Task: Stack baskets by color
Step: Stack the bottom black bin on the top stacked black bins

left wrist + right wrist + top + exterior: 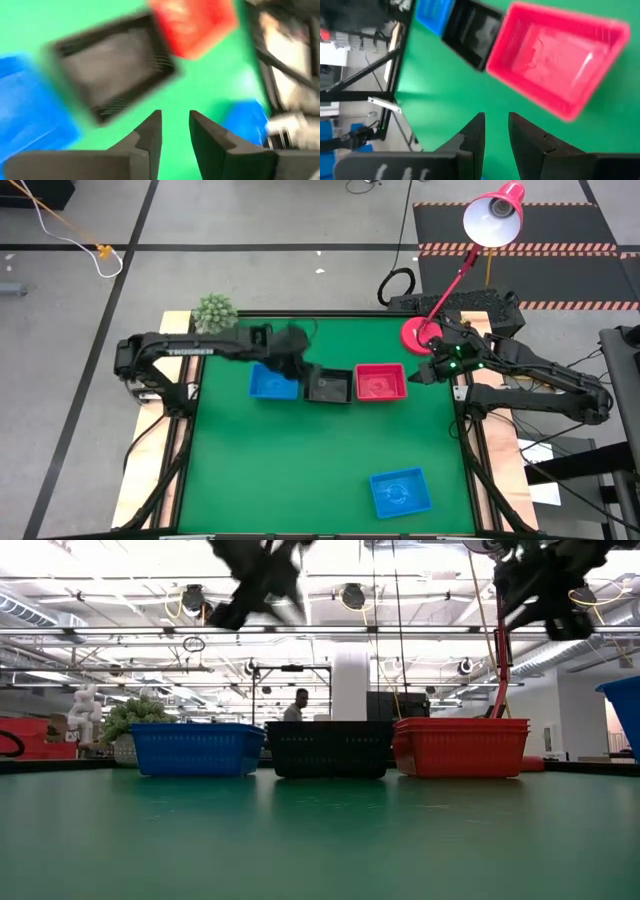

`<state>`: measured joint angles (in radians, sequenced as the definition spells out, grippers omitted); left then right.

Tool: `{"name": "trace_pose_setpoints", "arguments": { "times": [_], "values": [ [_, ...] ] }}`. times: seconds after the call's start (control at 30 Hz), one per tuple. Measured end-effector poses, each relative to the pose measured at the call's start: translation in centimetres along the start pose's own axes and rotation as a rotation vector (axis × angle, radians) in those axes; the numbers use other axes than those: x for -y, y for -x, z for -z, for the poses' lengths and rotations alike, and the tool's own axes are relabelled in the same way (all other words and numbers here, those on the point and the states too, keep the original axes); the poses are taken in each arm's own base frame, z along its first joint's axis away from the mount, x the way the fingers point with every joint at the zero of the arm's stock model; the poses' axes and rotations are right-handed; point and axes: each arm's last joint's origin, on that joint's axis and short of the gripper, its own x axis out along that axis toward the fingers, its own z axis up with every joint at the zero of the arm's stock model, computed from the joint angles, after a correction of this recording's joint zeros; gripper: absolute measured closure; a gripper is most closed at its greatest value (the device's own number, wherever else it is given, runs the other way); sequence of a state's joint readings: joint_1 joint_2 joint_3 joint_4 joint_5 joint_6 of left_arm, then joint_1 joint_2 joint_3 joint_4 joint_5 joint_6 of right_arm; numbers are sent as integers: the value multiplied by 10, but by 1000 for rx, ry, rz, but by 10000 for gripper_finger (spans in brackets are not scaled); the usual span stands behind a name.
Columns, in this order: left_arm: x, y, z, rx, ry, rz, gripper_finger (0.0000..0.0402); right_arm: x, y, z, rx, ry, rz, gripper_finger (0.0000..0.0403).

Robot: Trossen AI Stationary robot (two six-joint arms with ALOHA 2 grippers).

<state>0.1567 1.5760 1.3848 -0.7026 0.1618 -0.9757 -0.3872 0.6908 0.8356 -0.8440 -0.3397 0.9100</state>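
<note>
A blue basket (pixel 273 383), a black basket (pixel 329 384) and a red basket (pixel 380 382) stand in a row on their bottoms at the far side of the green mat. Seen from table height they are the blue basket (pixel 198 748), the black basket (pixel 330 748) and the red basket (pixel 460 747). Another blue basket (pixel 400 492) sits alone near the front right. My left gripper (pixel 297 358) hangs above the gap between the blue and black baskets, open (pixel 175 117), with nothing between its fingers. My right gripper (pixel 420 376) hovers just right of the red basket, its fingers a little apart (pixel 496 120) and empty.
A red desk lamp (pixel 495 215) has its round base (pixel 418 333) at the far right corner, close behind my right gripper. A small green plant (pixel 213 312) stands at the far left corner. Bare green mat (pixel 290 470) lies across the middle and near left.
</note>
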Motion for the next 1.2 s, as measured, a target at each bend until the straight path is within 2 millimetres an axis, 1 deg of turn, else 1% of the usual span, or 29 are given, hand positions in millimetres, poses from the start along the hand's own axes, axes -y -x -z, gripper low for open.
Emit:
{"name": "trace_pose_setpoints", "arguments": {
  "times": [0.1,0.17,0.23,0.33,0.43,0.5,0.63,0.7,0.77,0.87,1.03,1.2],
  "values": [
    [28,-4,28,-2,-196,114,323,3,5,12,-59,-45,20,326],
    [46,-12,47,7,-304,180,337,4,9,21,-104,-63,30,325],
    [57,-22,67,21,-390,187,352,5,12,29,-150,-65,36,324],
    [66,-43,85,52,-463,168,375,4,15,39,-179,-35,42,320],
    [65,-72,95,26,-529,139,396,1,14,45,-214,17,40,319],
    [62,-91,99,1,-570,116,396,-1,12,49,-242,45,35,319],
    [57,-117,97,4,-625,114,393,-8,8,57,-297,87,19,319],
    [54,-126,92,20,-634,108,398,-12,6,60,-301,98,9,319],
    [49,-132,87,42,-627,64,398,-16,3,64,-296,100,6,319],
    [42,-137,78,75,-630,5,393,-21,0,69,-297,101,2,319],
    [30,-143,65,75,-651,-65,393,-27,-4,81,-312,108,8,319],
    [21,-149,54,65,-647,-96,396,-33,-7,89,-308,105,-2,319]
  ]
}}
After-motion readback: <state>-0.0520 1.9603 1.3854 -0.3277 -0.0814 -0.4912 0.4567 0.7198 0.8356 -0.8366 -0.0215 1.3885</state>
